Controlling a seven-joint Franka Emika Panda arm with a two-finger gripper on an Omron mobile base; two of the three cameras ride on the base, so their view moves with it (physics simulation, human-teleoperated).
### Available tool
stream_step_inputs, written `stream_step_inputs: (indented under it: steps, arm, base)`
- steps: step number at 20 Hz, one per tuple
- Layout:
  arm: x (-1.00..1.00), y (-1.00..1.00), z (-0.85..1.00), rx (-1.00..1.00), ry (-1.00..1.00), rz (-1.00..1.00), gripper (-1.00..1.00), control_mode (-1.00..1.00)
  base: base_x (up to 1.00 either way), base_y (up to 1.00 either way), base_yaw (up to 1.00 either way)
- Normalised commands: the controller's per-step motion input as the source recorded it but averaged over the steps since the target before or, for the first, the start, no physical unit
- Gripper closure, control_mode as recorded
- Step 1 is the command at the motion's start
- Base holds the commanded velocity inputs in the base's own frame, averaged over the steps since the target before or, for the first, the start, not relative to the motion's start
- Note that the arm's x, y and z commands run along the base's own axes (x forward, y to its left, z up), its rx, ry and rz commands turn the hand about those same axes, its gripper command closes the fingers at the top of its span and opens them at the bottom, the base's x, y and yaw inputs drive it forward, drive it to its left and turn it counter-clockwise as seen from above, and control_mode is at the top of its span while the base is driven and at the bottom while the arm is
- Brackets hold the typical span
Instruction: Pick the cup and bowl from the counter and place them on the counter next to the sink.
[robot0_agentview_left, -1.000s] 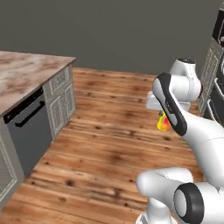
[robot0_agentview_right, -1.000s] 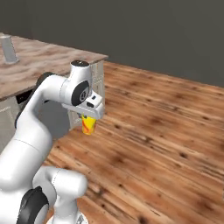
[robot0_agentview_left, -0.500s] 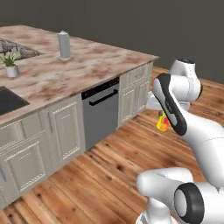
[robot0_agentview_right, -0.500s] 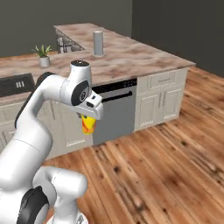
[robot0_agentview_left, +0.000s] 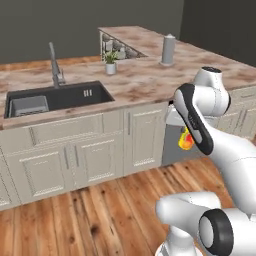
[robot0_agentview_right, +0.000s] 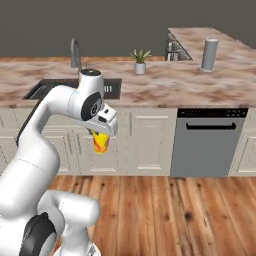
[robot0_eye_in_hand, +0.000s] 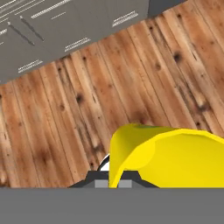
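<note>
A: Any writing or labels you can read?

B: None is legible. The cup (robot0_agentview_right: 101, 143) carries a red-orange mark on its yellow side, but it is a patch of colour, not letters.

A: Where is the cup relative to the hand?

B: It hangs directly under the hand (robot0_agentview_right: 103, 131), whose fingers are closed tight on its upper part, the cup pointing down toward the wooden floor (robot0_agentview_right: 165, 210). In the left base view the cup (robot0_agentview_left: 185, 140) peeks out from behind the arm link, in front of the grey dishwasher. In the hand view its yellow rim (robot0_eye_in_hand: 162, 155) sits right at the fingertips, with floorboards beyond.

A: And relative to the surface?

B: Below the front edge of the surface (robot0_agentview_right: 165, 87), out in the air, not resting on anything. The sink (robot0_agentview_left: 55, 98) is sunk into the surface toward its left end in the left base view, well apart from the cup.

A: Counts?

B: One cup, one sink with one tap (robot0_agentview_left: 54, 65), one small potted plant (robot0_agentview_right: 140, 61), one tall grey cylinder (robot0_agentview_right: 209, 54) near the surface's far right corner, and one dishwasher (robot0_agentview_right: 207, 141) under the front edge
</note>
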Motion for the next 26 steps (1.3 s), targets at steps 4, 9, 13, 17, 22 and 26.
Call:
stream_step_inputs:
  steps: [4, 9, 13, 17, 22, 26]
  arm:
    - [0.0, 0.0, 0.0, 0.0, 0.0, 0.0, 1.0, 1.0]
    - [0.0, 0.0, 0.0, 0.0, 0.0, 0.0, 1.0, 1.0]
    - [0.0, 0.0, 0.0, 0.0, 0.0, 0.0, 1.0, 1.0]
    - [0.0, 0.0, 0.0, 0.0, 0.0, 0.0, 1.0, 1.0]
    - [0.0, 0.0, 0.0, 0.0, 0.0, 0.0, 1.0, 1.0]
    - [0.0, 0.0, 0.0, 0.0, 0.0, 0.0, 1.0, 1.0]
  base:
    - [0.47, 0.39, 0.17]
    - [0.7, 0.52, 0.0]
    - [0.81, 0.42, -0.03]
    - [0.81, 0.38, -0.05]
    - [0.6, 0.68, 0.09]
    - [0.21, 1.0, 0.26]
